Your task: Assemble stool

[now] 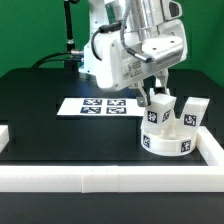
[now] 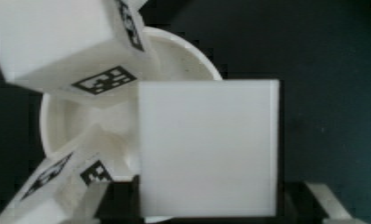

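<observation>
The stool's round white seat (image 1: 166, 140) lies at the exterior view's right, tags on its side wall. Two white legs (image 1: 164, 112) (image 1: 196, 112) stand up from it. My gripper (image 1: 150, 97) hangs over the seat's left part, shut on a third leg (image 2: 208, 140). In the wrist view this plain white block fills the middle between my dark fingers (image 2: 121, 205), with the seat (image 2: 185, 62) behind it. A tagged leg (image 2: 66, 45) juts in beside it, and another tagged leg (image 2: 57, 182) shows at the seat's edge. Where the held leg's lower end meets the seat is hidden.
White border rails run along the front (image 1: 110, 180) and the exterior view's right (image 1: 213, 150), with the seat close to their corner. A rail end (image 1: 5, 137) shows at the exterior view's left. The marker board (image 1: 100, 105) lies behind the seat on the black table.
</observation>
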You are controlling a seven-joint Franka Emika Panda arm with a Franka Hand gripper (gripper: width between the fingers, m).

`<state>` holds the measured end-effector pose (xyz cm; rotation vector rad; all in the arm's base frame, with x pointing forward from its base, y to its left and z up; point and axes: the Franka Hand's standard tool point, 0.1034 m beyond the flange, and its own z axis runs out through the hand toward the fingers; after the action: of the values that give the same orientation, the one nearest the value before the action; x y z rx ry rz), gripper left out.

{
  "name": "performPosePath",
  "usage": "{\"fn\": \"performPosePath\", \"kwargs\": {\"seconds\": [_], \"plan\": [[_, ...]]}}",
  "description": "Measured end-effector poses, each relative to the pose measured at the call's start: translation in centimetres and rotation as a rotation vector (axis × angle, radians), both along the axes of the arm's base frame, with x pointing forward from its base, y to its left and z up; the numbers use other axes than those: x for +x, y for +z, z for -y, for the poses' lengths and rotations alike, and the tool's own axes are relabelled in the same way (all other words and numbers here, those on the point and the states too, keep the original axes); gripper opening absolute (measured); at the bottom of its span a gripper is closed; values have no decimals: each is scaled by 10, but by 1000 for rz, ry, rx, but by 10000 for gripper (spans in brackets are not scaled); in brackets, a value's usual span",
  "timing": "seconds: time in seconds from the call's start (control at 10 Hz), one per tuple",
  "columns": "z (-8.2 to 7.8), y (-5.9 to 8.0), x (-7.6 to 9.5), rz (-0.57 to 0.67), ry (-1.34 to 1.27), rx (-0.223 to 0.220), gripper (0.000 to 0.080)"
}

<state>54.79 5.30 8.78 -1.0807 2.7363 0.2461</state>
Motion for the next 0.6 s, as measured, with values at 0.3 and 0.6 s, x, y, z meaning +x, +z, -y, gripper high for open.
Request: {"fn": "performPosePath", "kwargs": {"seconds": [0.3,0.6], "plan": [[-4,4,2,-1,133,5,532],[-15,26,8,46,284,27,638]]}}
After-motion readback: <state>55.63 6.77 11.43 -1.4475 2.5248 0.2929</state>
